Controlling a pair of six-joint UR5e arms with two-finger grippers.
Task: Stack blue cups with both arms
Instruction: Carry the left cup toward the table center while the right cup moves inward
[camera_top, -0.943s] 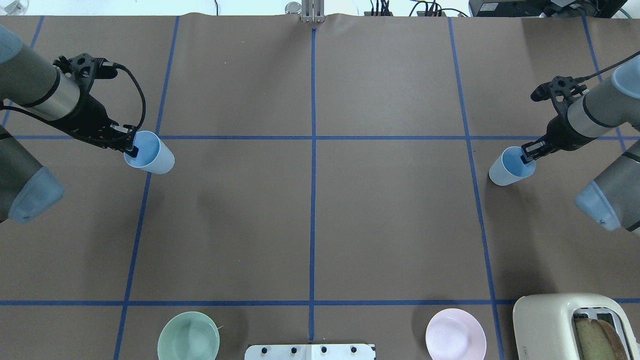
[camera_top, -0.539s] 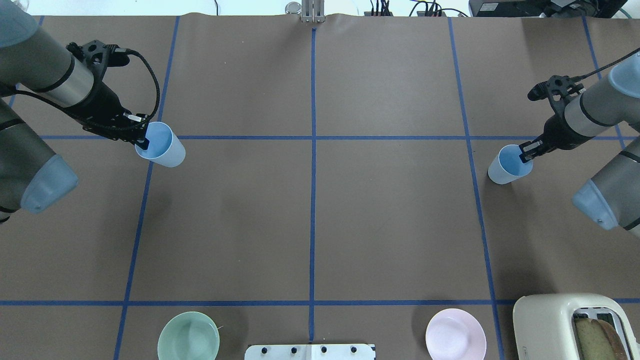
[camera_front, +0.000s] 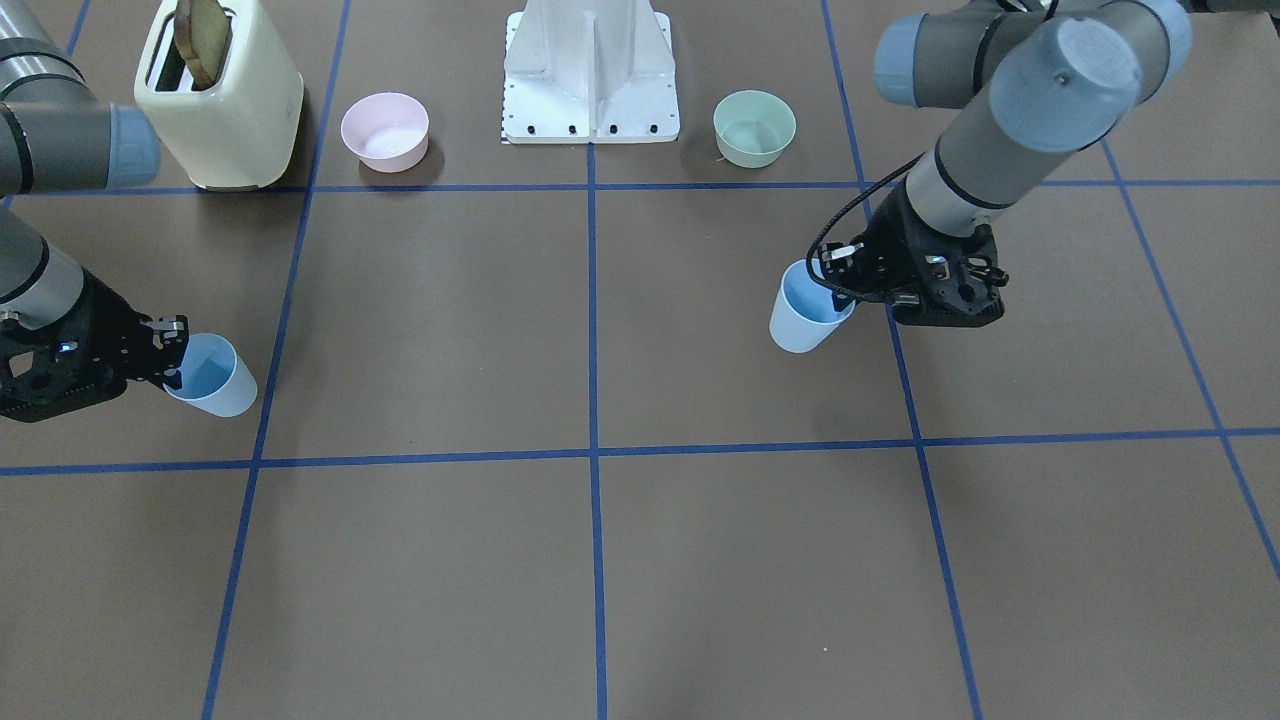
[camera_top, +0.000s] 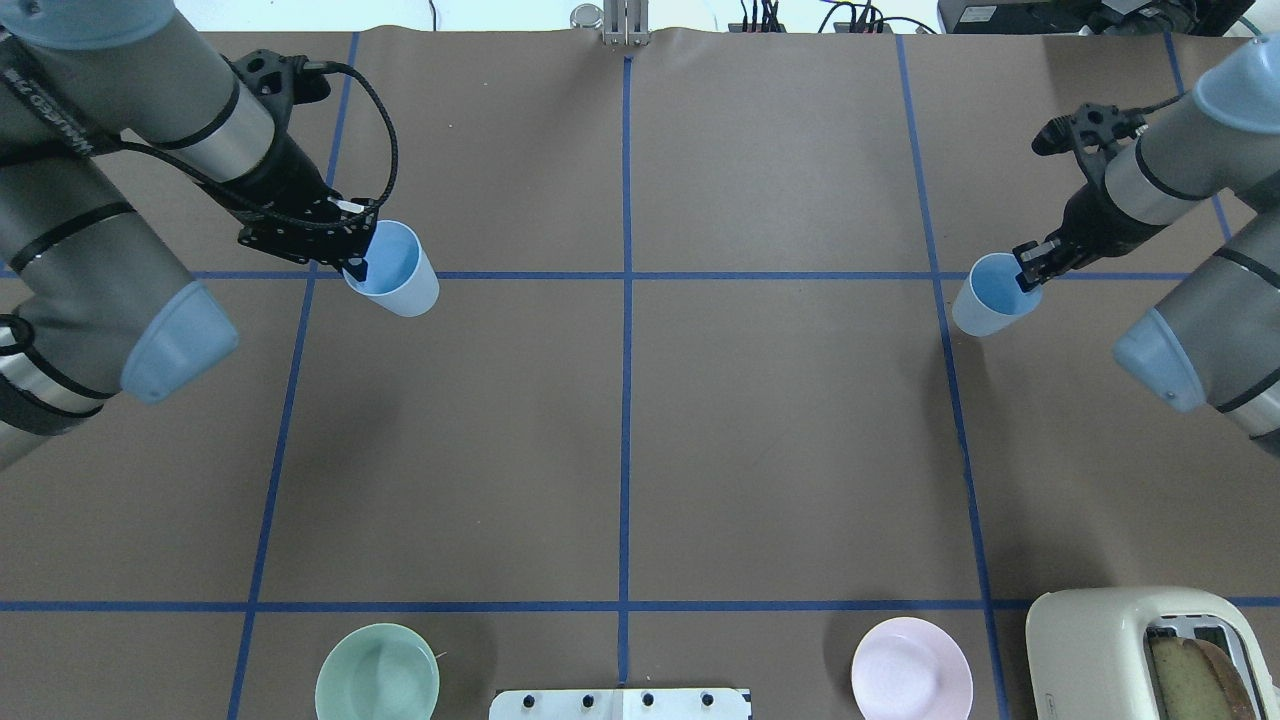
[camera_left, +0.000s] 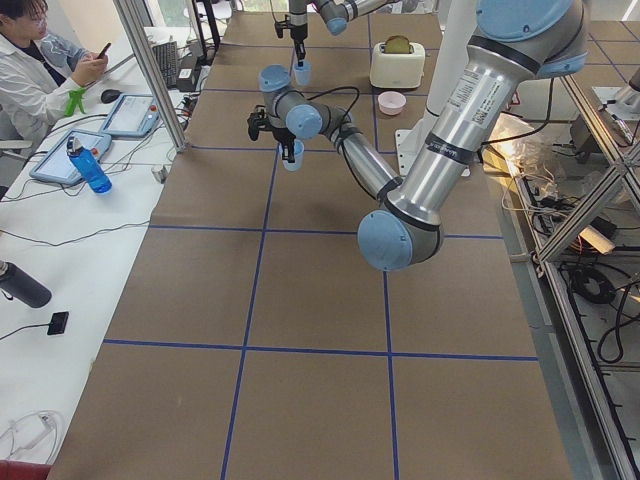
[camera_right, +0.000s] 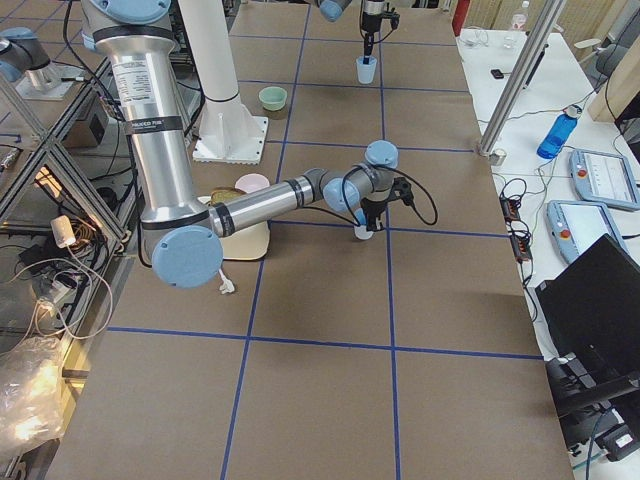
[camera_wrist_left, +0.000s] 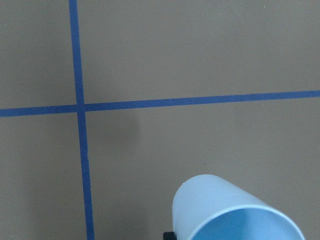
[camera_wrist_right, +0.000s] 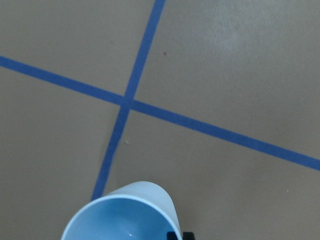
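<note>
My left gripper is shut on the rim of a pale-blue cup, one finger inside it, and holds it tilted above the table. The front view shows this cup beside the left gripper, and it also shows in the left wrist view. My right gripper is shut on the rim of the second blue cup, also tilted and off the table. That cup shows in the front view and in the right wrist view. A wide stretch of table lies between the two cups.
A mint-green bowl, a pink bowl and a cream toaster with bread stand along the near edge, either side of the white pedestal base. Blue tape lines cross the brown table. An operator sits beyond the far edge.
The left arm has carried its cup to the right and farther from the robot. The right arm has carried its cup left and farther away. The left grip is unchanged; the right gripper has closed on its cup.
</note>
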